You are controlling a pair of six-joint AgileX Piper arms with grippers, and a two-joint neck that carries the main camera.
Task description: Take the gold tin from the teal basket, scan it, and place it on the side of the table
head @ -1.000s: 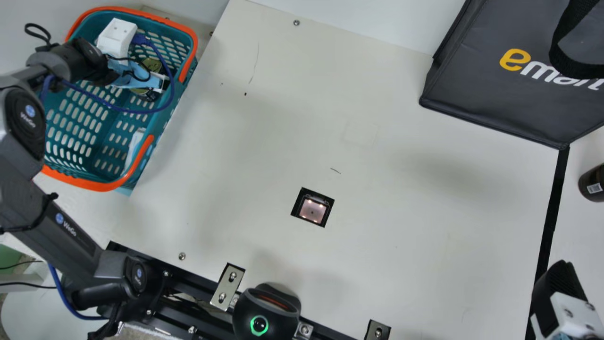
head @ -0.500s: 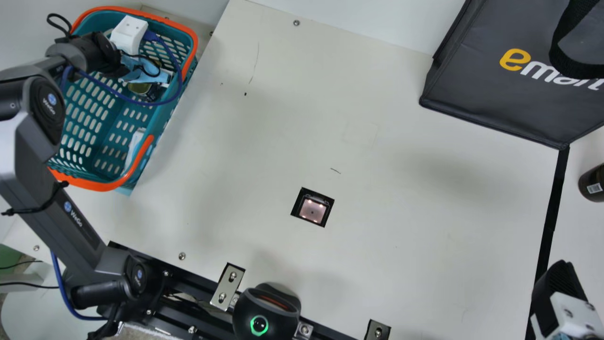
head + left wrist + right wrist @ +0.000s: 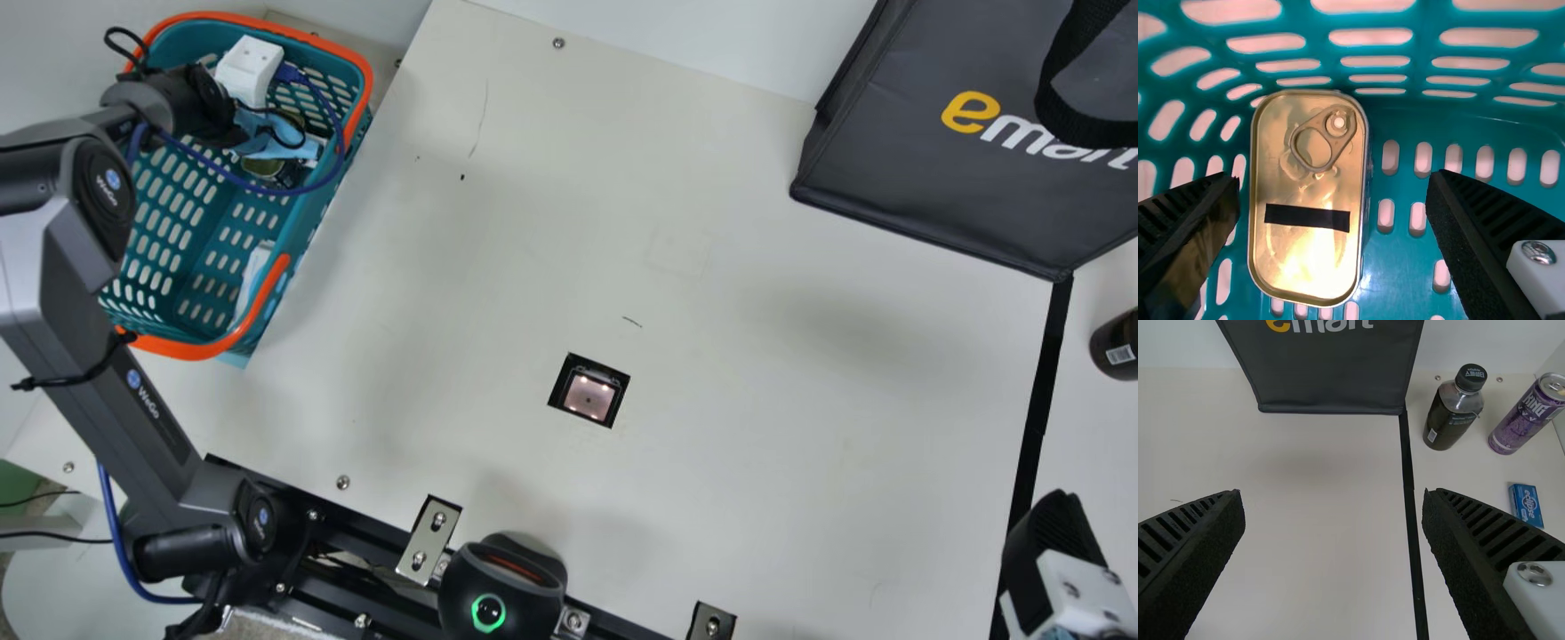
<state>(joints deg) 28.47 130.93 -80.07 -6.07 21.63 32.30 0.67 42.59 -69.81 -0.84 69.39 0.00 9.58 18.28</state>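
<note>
In the main view my left gripper (image 3: 272,140) is in the upper part of the teal basket (image 3: 200,258). The left wrist view has the gold tin (image 3: 1308,193) lying on the basket floor, ring pull and black strip facing the camera. Around it, nearer one finger than the other, my left gripper (image 3: 1335,200) stands open without holding it. At the lower right edge of the main view is my right gripper (image 3: 1053,551); in its wrist view the right gripper (image 3: 1333,520) is open, nothing between its fingers.
A scanner window (image 3: 589,396) is set into the table (image 3: 756,373). Behind stands a dark bag (image 3: 942,169). Beyond the black tape are a dark bottle (image 3: 1451,413), a purple can (image 3: 1528,417) and a small blue pack (image 3: 1526,505). A white item (image 3: 255,271) is in the basket.
My left arm has shifted to the right in the main view, its gripper moving a little that way within the basket. The right gripper has kept still.
</note>
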